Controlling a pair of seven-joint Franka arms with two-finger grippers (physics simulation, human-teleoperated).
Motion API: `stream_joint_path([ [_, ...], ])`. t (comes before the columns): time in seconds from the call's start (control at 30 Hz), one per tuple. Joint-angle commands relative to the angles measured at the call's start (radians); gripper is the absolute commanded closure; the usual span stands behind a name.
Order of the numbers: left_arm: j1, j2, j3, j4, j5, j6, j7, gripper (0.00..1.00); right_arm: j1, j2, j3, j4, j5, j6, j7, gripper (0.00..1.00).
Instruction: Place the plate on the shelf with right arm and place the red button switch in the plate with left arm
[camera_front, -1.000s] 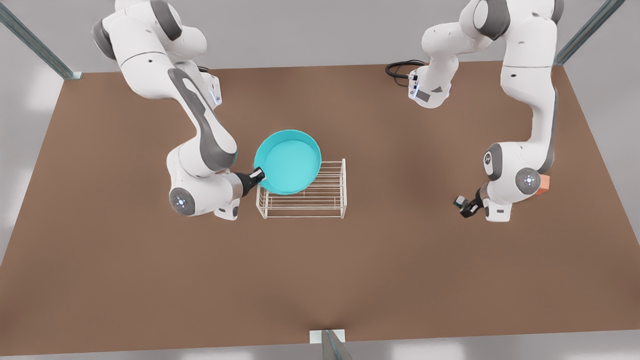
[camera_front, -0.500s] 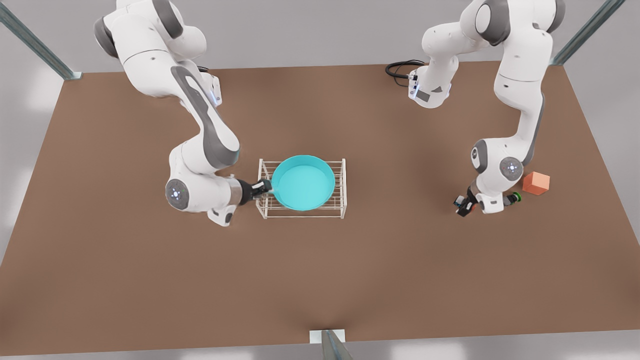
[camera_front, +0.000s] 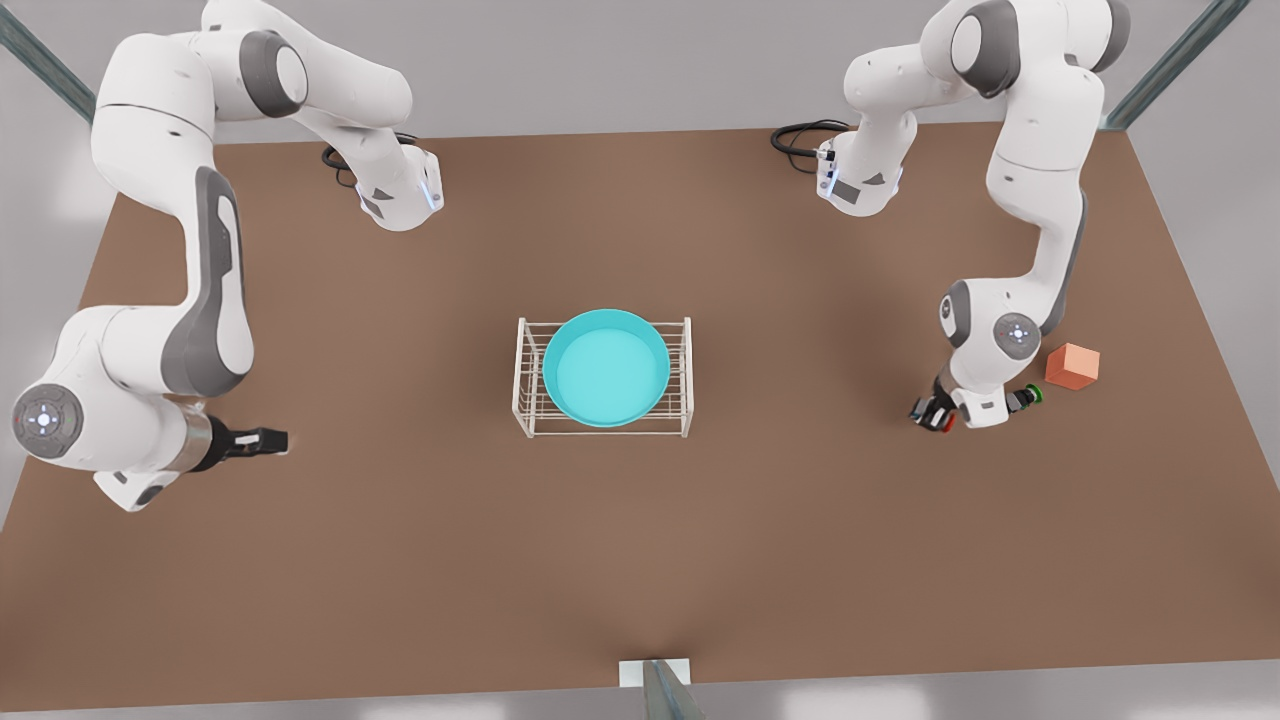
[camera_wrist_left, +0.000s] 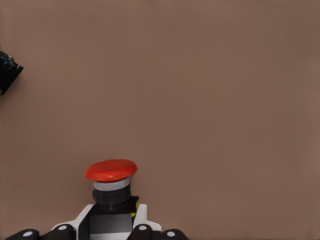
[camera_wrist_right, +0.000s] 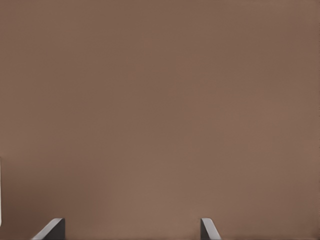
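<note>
The round turquoise plate (camera_front: 606, 366), smooth with a raised rim, lies flat on top of the white thin-barred wire shelf (camera_front: 683, 378), well apart from both sets of jaws. The right gripper (camera_front: 268, 439), at the front view's left, hangs released over bare matte brown table (camera_front: 400, 560). The left gripper (camera_front: 932, 414) is clenched on the blocky red button switch (camera_wrist_left: 111, 186); an orange cube (camera_front: 1073, 365) sits nearby.

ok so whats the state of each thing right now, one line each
plate: lying flat on top of the shelf, empty
shelf: upright on the table
red button switch: lying on its side, in the left gripper's jaws
left gripper: low at the red button switch
right gripper: open, empty, well clear of the shelf
green switch: on the table
orange cube: on the table, untouched
</note>
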Motion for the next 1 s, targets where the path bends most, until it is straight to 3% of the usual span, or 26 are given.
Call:
stream_joint_path([
  [0.0,-0.003,-0.024,-0.011,0.042,-0.014,-0.085,-0.068,0.73,0.000,0.001,-0.016,0.000,-0.026,0.018,0.063,0.00],
  [0.07,-0.003,-0.029,-0.137,0.203,-0.019,-0.263,-0.276,0.73,0.003,0.001,-0.019,0.005,-0.018,0.021,0.106,0.00],
  [0.27,-0.105,-0.011,-0.390,0.510,-0.174,-0.303,-0.878,0.73,0.007,0.005,-0.008,0.013,-0.020,0.028,0.137,0.00],
  [0.37,-0.113,-0.009,-0.532,0.573,-0.183,-0.289,-1.033,0.73,0.009,0.005,0.004,0.014,-0.021,0.031,0.124,0.00],
  [0.43,-0.200,-0.004,-0.543,0.574,-0.195,-0.149,-1.114,0.73,0.006,0.008,0.004,0.014,-0.020,0.032,0.126,0.00],
  [0.77,-0.383,0.045,-0.540,0.516,-0.160,-0.090,-1.079,0.72,0.004,0.015,0.002,0.026,-0.020,0.037,0.130,0.00],
  [0.8,-0.383,0.052,-0.540,0.516,-0.160,-0.047,-1.079,0.46,0.004,0.016,0.002,0.026,-0.020,0.037,0.132,0.00],
  [0.83,-0.380,0.052,-0.540,0.518,-0.160,-0.047,-1.079,0.00,0.006,0.016,0.002,0.026,-0.020,0.037,0.135,0.00],
  [0.97,-0.365,0.031,-0.536,0.518,-0.149,-0.076,-1.050,0.00,0.006,0.018,0.002,0.026,-0.020,0.037,0.133,0.00],
])
